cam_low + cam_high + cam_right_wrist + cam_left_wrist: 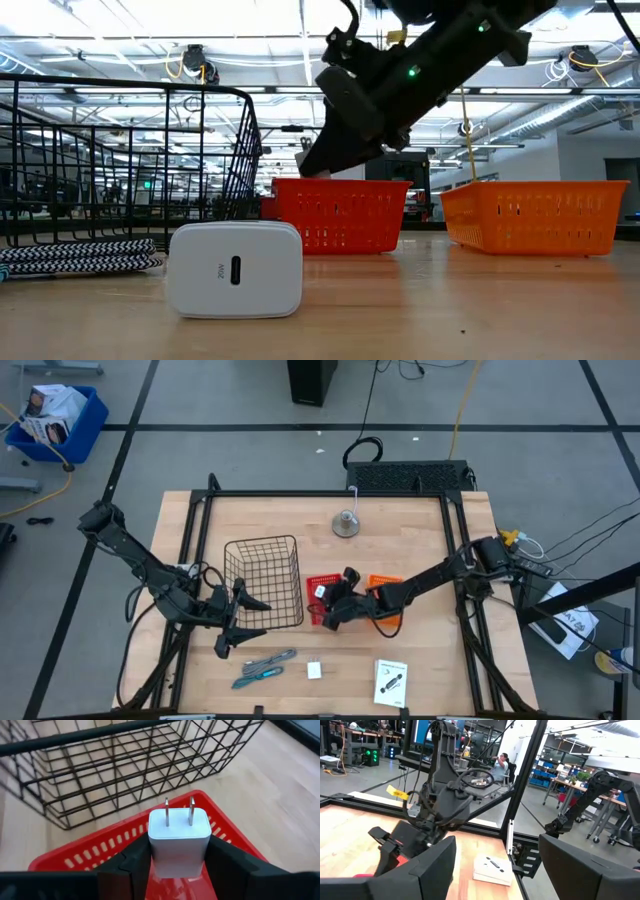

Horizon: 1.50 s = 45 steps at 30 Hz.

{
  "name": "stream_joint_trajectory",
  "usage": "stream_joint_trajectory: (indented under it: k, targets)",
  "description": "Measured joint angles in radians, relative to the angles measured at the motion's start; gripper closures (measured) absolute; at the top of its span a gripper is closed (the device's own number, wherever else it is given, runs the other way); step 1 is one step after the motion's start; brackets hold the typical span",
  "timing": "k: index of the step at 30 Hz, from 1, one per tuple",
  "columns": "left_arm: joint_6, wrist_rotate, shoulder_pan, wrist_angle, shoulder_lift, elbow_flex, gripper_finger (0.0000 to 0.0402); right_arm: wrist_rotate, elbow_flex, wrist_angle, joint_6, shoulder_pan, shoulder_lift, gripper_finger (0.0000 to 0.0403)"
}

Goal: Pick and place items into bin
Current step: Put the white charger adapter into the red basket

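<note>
White plastic is what the right pincer (178,870) grips: a small plug-in charger block (179,840), prongs up, pinched between both dark fingers and hanging over the red bin (100,852) at the middle of the high view. My worry is the narrow hold; the block is smooth and caught low on its sides, so it could twist or slide out early, and since it hangs close to the bin's edge nearest the black wire basket (263,582), a badly timed release might bounce it off the rim onto the table. The left pincer (228,628), fingers spread wide and holding nothing, waits at lower left of the high view just beside the wire basket. Remaining items lie along the bottom of that view: a teal cable with a grey braided cable (270,660) beside it, a second white block (314,670) well apart from the bins, and a flat white packet (391,682) further right. An orange bin (386,582) sits behind the right arm. Pale wood planking makes up the table (420,540), framed by black rails, with a small metal bell (346,524) near its top edge. Beyond it lies grey taped flooring, a blue crate (58,422) at upper left, and a workshop where a seated person (501,765) shows.
</note>
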Motion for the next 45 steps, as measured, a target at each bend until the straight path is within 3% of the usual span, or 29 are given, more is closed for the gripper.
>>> stream_joint_trajectory:
  k: [8,37,45]
  targets:
    - [0.000,0.000,0.000,0.000,0.000,0.000,0.0110,-0.100,0.000,-0.004,0.042,-0.053,0.000,0.0248]
    - [0.002,0.001,0.000,0.000,0.000,0.000,0.0110,-0.127,0.000,0.005,0.072,-0.074,0.058,0.0235]
    - [0.002,0.001,0.000,-0.001,0.000,0.000,0.0110,-0.151,-0.086,0.151,0.081,-0.092,0.056,0.0247]
